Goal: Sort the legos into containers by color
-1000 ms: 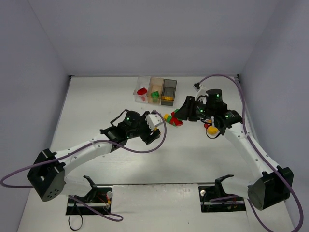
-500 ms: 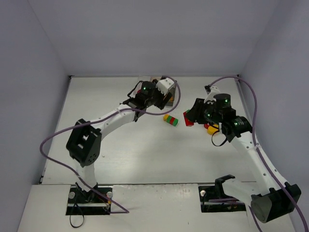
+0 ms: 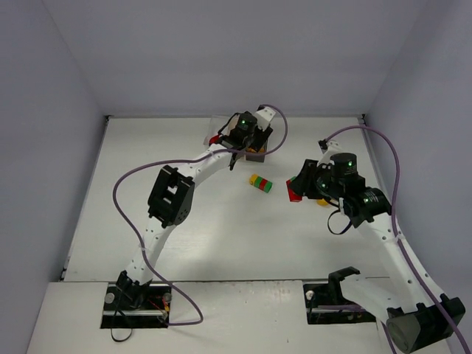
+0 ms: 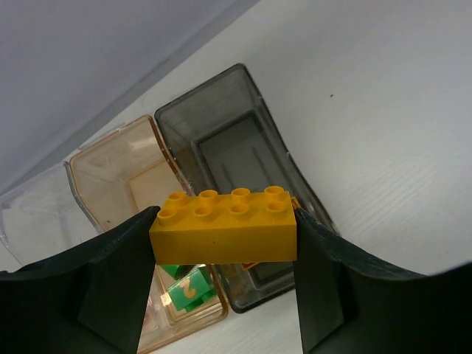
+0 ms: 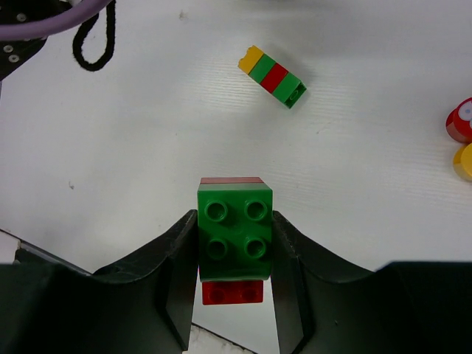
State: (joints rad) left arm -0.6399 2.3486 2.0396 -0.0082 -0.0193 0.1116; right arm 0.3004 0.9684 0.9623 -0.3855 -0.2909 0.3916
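Note:
My left gripper (image 4: 223, 237) is shut on a yellow brick (image 4: 223, 234), end to end, and holds it above the near end of the smoky grey container (image 4: 221, 140). Beside that box stand the orange-tinted container (image 4: 122, 173), with a green brick (image 4: 190, 287) inside, and the clear container (image 4: 33, 221). In the top view the left gripper (image 3: 252, 139) hangs over the boxes at the back. My right gripper (image 5: 234, 243) is shut on a green brick (image 5: 234, 225) joined to a red one (image 5: 231, 292), held above the table (image 3: 297, 188).
A yellow, green and red stack (image 5: 273, 76) lies on the white table between the arms (image 3: 259, 182). A red rounded piece (image 5: 461, 122) and a yellow one (image 5: 464, 161) lie to the right. A red brick (image 3: 216, 139) sits in the clear box.
The left arm has swung from mid-table to the back, carrying the yellow brick over the containers. The right arm has drawn back toward the near right with its green and red stack.

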